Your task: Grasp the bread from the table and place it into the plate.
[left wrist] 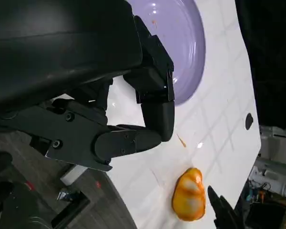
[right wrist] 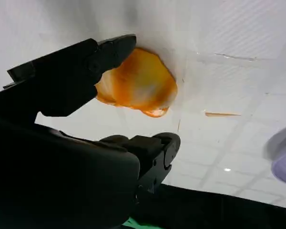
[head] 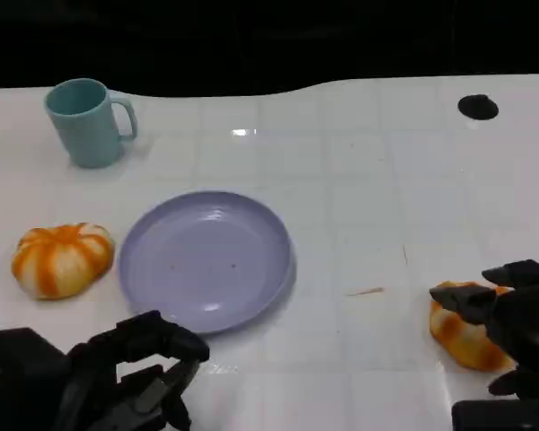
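Right hand (head: 512, 310) is sitting at the near right of the white table (head: 386, 197), fingers (right wrist: 76, 67) spread apart on either side of a bread roll (head: 463, 337); one finger is lying over the roll's top, but whether it is pressing on it cannot be told, and nothing is clasped. Left hand (head: 130, 377) is hovering at the near left edge, fingers (left wrist: 155, 95) closed together, holding nothing. A second orange-and-white roll (head: 61, 259) is lying just left of the lavender plate (head: 205, 260), which is carrying only a few crumbs. A teal mug (head: 88, 121) is standing upright at the far left. Faint grid lines are crossing the tabletop; a black round hole (head: 477, 107) is showing at far right. Dark background is running behind the table's far edge.
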Motion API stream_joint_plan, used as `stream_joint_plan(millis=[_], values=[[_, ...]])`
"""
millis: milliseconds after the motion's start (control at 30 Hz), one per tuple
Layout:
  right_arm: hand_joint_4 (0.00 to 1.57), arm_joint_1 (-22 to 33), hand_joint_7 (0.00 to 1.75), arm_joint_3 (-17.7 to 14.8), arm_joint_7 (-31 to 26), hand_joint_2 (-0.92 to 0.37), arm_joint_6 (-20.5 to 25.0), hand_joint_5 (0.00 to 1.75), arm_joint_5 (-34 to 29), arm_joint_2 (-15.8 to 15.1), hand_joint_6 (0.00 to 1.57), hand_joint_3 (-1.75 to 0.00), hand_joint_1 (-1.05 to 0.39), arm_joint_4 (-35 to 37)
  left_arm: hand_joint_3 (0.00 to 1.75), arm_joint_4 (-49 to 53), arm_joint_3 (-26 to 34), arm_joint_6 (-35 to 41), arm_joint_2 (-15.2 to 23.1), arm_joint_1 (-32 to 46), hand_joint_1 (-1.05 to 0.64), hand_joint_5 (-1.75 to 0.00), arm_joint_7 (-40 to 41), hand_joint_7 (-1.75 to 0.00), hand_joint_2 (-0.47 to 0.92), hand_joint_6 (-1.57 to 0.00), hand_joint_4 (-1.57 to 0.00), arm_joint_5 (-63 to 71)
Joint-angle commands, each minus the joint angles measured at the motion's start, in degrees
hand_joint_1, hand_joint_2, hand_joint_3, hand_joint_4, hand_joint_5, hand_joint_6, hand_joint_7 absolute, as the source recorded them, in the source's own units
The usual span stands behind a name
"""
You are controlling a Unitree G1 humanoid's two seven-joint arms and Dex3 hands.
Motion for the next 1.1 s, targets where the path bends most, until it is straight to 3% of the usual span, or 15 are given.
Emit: stream_joint_plan(millis=[33,467,700,833,933,1033,1100], values=[[0.08,-2.8,0.01,1.5,-1.4,-0.76,0.3,0.35,-0.1,-0.8,0.36,-0.01,-0.26,4.3,0.47,-0.6,0.0,-0.6,0.6,0.4,-0.36,-1.75,0.2,-1.3,0.92,-0.61,-0.64,0.7],[0.15,-10.4,0.0,5.9,-3.4,-0.79,1.2,0.24,2.0,0.5,0.38,-0.01,-0.3,16.0,0.46,-1.2,-0.1,-0.5,0.4,0.7,-0.37,-1.75,0.3,-1.31,0.92,-0.61,-0.66,0.6],[0.19,-14.5,0.01,4.7,1.5,-0.86,5.1,0.21,11.4,3.3,0.39,-0.03,-0.28,21.7,0.46,-1.9,-0.4,-0.7,0.6,1.0,-0.37,-1.75,0.4,-1.31,0.92,-0.62,-0.67,1.2],[0.36,-16.0,0.02,4.9,0.2,-0.9,4.9,0.16,14.3,3.3,0.51,-0.01,-0.32,24.4,0.47,-2.2,-0.4,-0.6,0.7,1.1,-0.36,-1.75,0.3,-1.31,0.92,-0.61,-0.66,1.2],[0.64,-16.3,0.07,4.1,-3.6,-0.91,4.1,0.17,16.0,4.2,0.74,0.0,-0.31,26.1,0.47,-2.6,-0.3,0.1,0.6,1.0,-0.35,-1.75,0.6,-1.31,0.92,-0.61,-0.65,1.2],[0.94,-16.1,0.13,2.6,-8.0,-0.89,3.7,0.31,18.8,5.8,0.97,0.0,-0.24,27.3,0.48,-2.8,-0.2,0.7,0.4,1.0,-0.35,-1.75,0.8,-1.32,0.92,-0.61,-0.66,1.0],[0.96,-16.1,0.11,2.2,-10.6,-0.89,3.3,0.47,19.6,6.3,1.07,0.0,-0.22,28.0,0.48,-2.9,-0.2,0.9,0.3,0.9,-0.35,-1.75,0.9,-1.32,0.91,-0.6,-0.66,1.0]])
